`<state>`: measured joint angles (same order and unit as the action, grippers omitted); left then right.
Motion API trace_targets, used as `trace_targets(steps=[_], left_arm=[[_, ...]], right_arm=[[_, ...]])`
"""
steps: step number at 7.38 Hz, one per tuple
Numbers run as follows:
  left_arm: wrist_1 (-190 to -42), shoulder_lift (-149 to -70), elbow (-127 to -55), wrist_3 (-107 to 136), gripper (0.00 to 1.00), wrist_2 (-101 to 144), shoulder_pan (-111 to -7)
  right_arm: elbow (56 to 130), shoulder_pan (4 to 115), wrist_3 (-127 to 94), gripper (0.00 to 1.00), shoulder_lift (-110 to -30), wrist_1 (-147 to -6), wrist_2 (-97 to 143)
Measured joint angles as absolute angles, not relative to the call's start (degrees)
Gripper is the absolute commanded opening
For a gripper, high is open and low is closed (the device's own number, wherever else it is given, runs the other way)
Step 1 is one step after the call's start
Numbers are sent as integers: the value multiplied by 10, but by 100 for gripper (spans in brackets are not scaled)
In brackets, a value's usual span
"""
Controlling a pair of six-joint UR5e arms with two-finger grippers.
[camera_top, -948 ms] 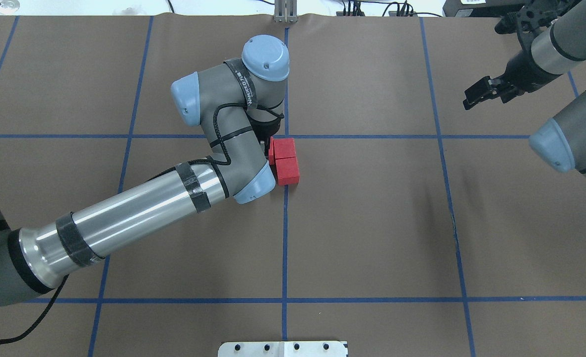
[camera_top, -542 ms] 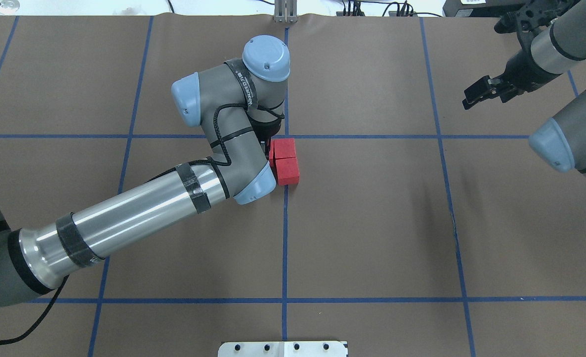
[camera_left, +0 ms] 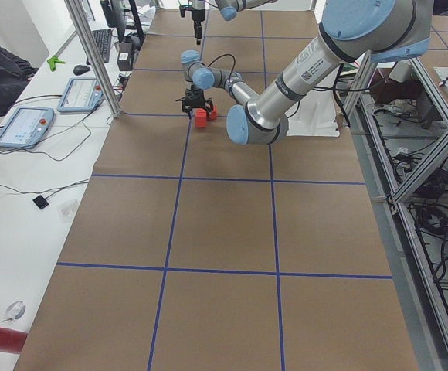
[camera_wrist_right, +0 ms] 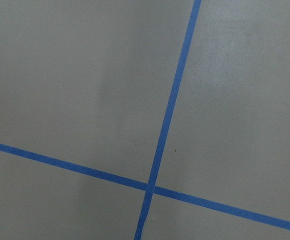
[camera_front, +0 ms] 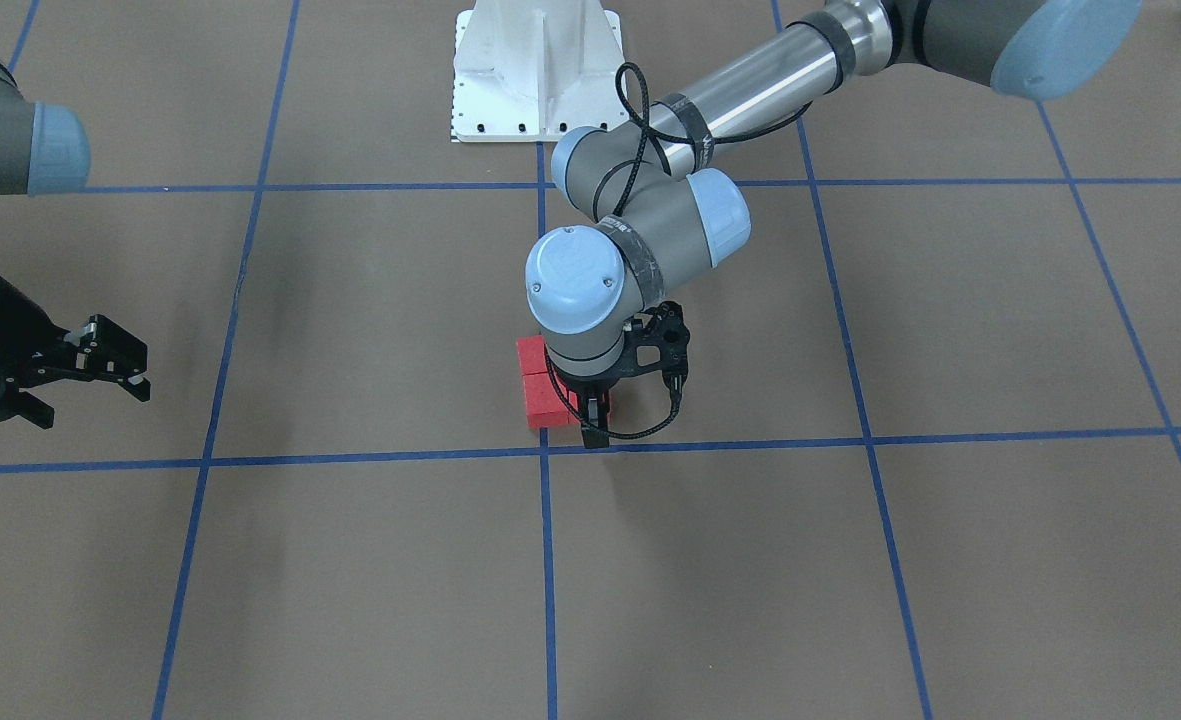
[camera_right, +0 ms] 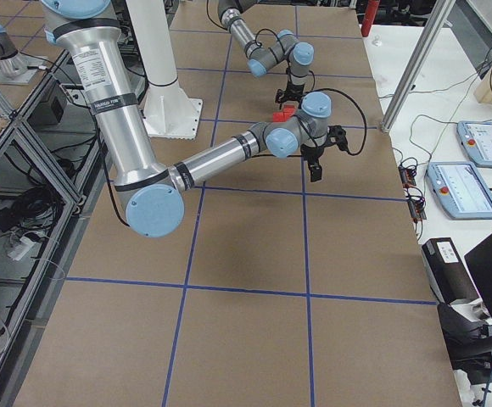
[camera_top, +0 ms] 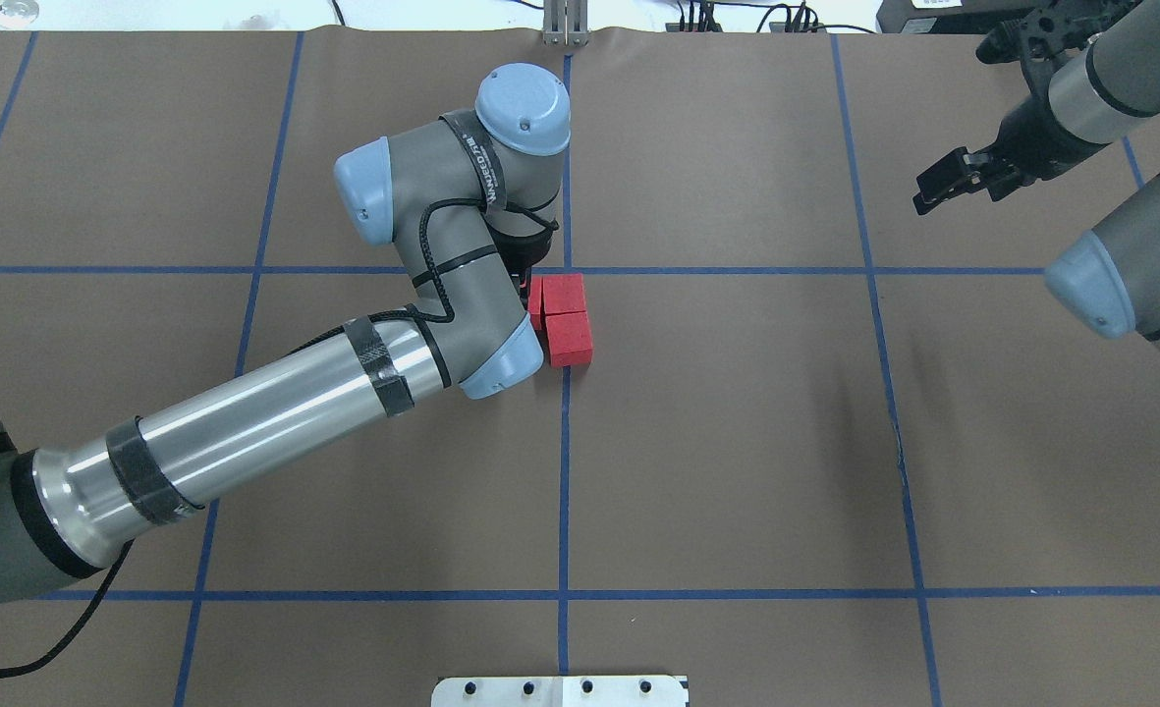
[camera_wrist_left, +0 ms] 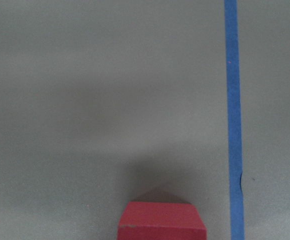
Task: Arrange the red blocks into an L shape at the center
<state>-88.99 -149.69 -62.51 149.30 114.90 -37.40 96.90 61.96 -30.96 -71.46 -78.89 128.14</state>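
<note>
Left claw down at small matte red cube blocks beside blue-tape centre crossing on brown worktop, can't tell whether it grips one. Right claw spread wide, well apart.

black strap on the left arm's wrist, white lettering (too blurred to read)

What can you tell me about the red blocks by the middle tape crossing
The red blocks are small matte cubes with plain faces. Two lie flush in a row beside the blue tape crossing, one nearer the robot than the other. A third is mostly hidden at the left gripper, which is down against the pair; whether it is gripped cannot be told. All rest on the brown paper.
</note>
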Motion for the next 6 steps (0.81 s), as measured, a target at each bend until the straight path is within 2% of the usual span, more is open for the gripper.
trace_targets(steps=[3, 6], left_arm=[[-802, -1482, -664, 1406, 100, 1145, -402], [-784, -1448, -712, 1220, 100, 1124, -445]], right_arm=[[974, 637, -309, 99, -709, -808, 1289], [972, 642, -303, 99, -709, -809, 1281]])
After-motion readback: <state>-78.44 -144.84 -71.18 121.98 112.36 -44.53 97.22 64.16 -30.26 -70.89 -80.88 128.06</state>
